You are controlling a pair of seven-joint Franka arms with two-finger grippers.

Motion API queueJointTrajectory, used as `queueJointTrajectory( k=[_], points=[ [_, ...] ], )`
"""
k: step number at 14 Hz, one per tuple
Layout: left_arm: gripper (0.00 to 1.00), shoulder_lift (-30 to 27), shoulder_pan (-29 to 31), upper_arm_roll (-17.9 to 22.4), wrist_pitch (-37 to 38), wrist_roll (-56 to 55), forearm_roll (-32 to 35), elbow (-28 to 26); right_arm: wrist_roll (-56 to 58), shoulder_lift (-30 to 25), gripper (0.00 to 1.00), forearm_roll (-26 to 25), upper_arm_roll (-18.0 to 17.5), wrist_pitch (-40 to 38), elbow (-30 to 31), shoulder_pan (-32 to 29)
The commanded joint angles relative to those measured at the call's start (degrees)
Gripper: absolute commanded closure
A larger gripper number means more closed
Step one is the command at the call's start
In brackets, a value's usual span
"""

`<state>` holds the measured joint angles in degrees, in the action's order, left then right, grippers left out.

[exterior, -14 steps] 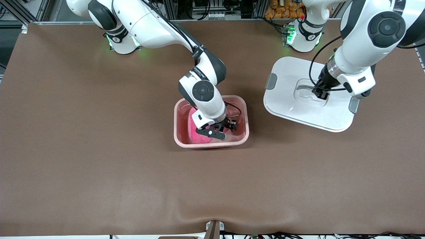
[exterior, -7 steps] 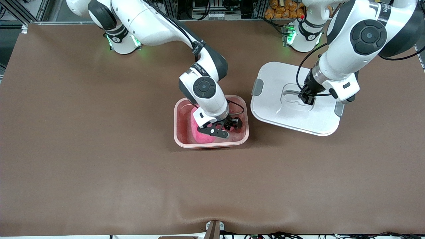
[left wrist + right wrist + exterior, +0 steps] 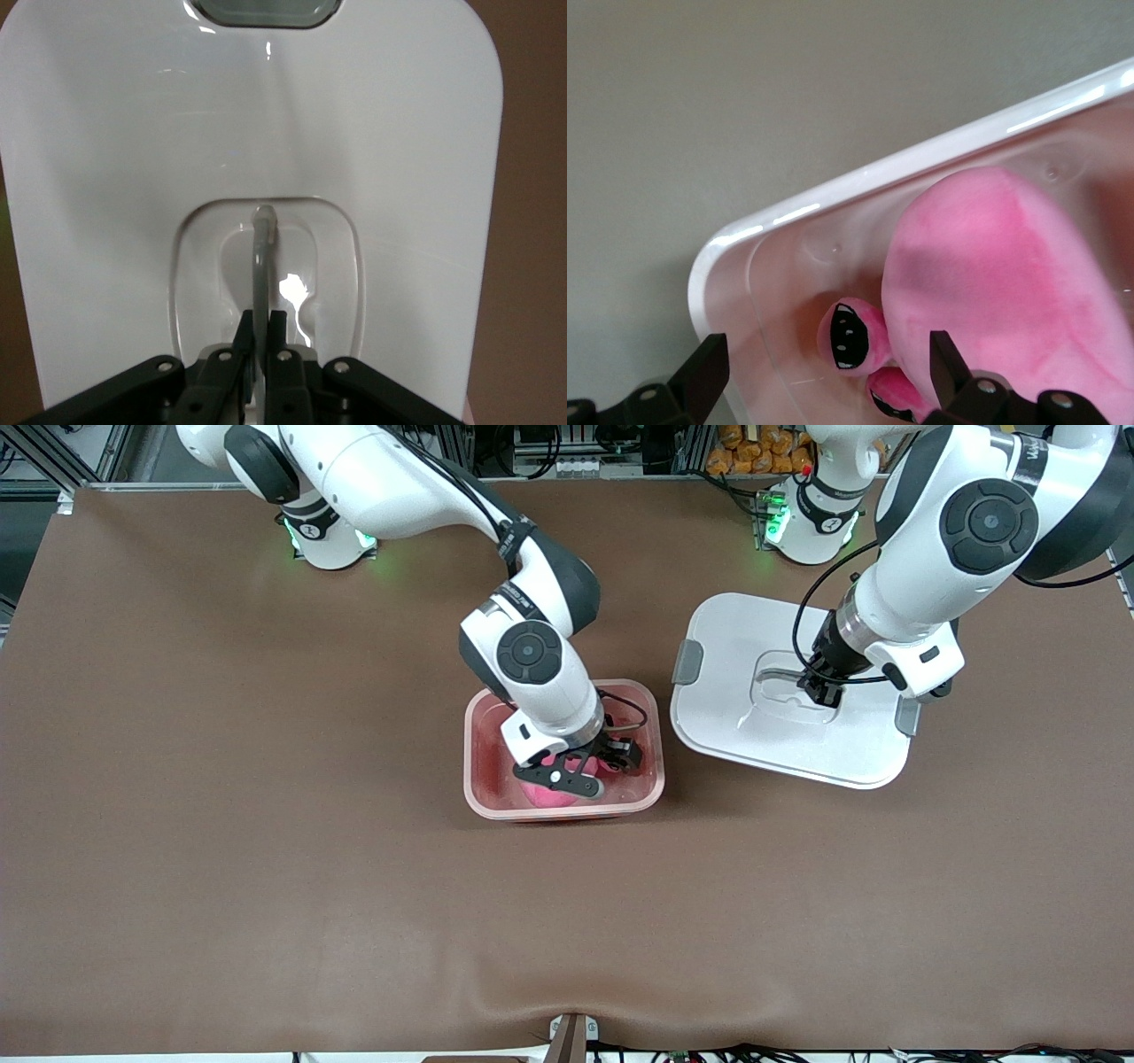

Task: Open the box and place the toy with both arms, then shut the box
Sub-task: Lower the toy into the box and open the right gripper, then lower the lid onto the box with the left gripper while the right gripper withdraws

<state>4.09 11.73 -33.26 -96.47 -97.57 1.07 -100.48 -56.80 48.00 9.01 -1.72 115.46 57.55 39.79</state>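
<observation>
The pink translucent box [image 3: 472, 755] stands open mid-table, and the pink toy [image 3: 547, 794] lies inside it. My right gripper [image 3: 580, 772] hangs open just over the toy, holding nothing. In the right wrist view the toy [image 3: 1001, 274] rests against the box wall [image 3: 833, 190], and the right gripper [image 3: 824, 363] has its fingers spread wide. The white lid [image 3: 726, 717] hangs tilted beside the box, toward the left arm's end. My left gripper [image 3: 819, 691] is shut on the lid's grey handle [image 3: 263, 257]. The left wrist view shows the left gripper [image 3: 262, 323] clamped on that handle above the lid [image 3: 266, 115].
The brown table mat [image 3: 266, 824] lies bare around the box. A grey side clip [image 3: 687, 661] on the lid faces the box. Both arm bases [image 3: 323, 540] glow green at the table edge farthest from the front camera.
The left arm has carried the lid closer to the box, then nearly stopped. The right gripper has opened fully and shifted a little over the toy in the box.
</observation>
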Motion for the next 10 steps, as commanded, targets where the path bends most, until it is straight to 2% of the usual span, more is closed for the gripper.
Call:
queueJointTrajectory(
  k=[1, 5, 10],
  points=[
    [1.00, 1.01, -0.66, -0.31, 0.15, -3.75, -0.63, 1.42, 0.02, -2.12, 0.00, 0.30, -1.62, -3.04, -0.69, -2.78],
    [1.00, 3.03, -4.26, -0.32, -1.52, -10.78, -0.46, 2.30, 0.11, -4.93, 0.00, 0.65, -2.49, -5.86, -0.60, -6.21],
    [1.00, 9.35, -10.49, -0.23, -2.92, -20.71, 0.85, 7.22, 0.19, -7.48, 0.00, 0.74, -4.34, -9.37, -0.60, -11.31]
  ],
)
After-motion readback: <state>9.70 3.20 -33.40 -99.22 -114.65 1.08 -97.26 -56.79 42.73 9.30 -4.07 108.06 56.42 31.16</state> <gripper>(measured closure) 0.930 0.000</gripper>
